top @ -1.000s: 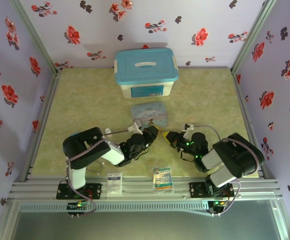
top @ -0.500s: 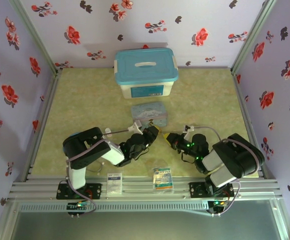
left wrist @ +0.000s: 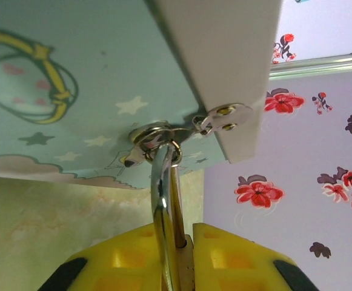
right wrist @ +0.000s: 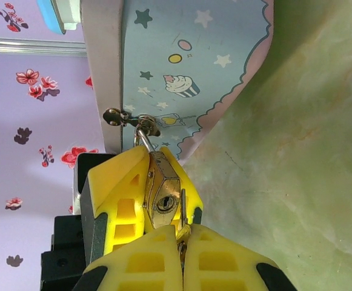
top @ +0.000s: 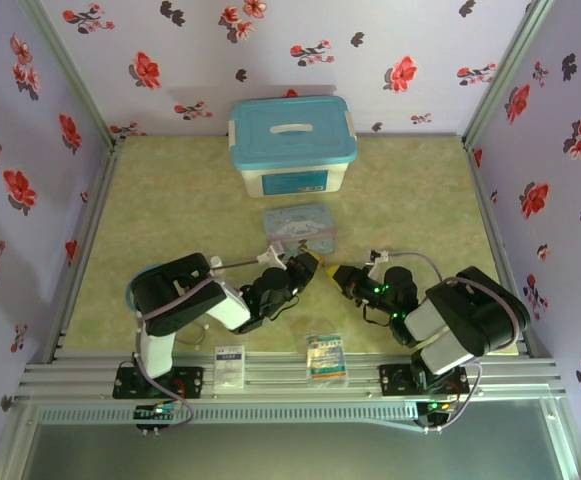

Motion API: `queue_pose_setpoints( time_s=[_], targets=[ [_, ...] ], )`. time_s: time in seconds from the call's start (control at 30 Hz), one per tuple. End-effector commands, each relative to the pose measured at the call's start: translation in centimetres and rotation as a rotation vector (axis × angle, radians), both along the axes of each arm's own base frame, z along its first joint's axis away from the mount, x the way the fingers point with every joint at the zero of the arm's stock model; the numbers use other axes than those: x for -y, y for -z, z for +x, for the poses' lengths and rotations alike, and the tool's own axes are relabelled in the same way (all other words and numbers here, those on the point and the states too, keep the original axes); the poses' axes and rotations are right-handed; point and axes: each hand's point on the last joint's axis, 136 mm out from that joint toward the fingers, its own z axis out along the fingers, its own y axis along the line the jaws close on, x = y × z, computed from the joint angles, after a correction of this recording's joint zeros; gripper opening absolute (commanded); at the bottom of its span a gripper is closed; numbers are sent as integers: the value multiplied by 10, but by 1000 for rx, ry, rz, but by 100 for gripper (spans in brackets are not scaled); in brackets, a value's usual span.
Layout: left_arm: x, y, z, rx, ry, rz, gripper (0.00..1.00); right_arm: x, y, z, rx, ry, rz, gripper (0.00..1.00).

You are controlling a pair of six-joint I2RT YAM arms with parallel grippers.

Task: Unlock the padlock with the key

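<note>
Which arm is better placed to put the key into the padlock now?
Right. The right gripper pinches what looks like the key just below the keyhole; the left gripper clamps the padlock.

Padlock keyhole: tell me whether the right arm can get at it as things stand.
Probably yes. The left end effector holds the padlock with its keyhole turned toward the right end effector, whose closed tips sit just below it, nothing between them.
</note>
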Motion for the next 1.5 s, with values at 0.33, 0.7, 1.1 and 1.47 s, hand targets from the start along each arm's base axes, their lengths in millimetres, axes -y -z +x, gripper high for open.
queue_pose_setpoints(
  time_s=[0.33, 0.7, 1.1, 1.47],
  targets=[
    [-1, -3, 7, 2, -12, -34, 0, 0, -19, 0, 90, -9, 16, 0],
    [9, -11, 6, 10, 4, -59, 0, -1, -10, -1, 73, -13, 2, 0],
    [0, -18, 13, 23, -23, -68, 0, 1, -7, -3, 67, -9, -4, 0],
    [17, -23, 5, -1, 16, -125, 0, -2, -11, -1, 83, -24, 2, 0]
  ],
)
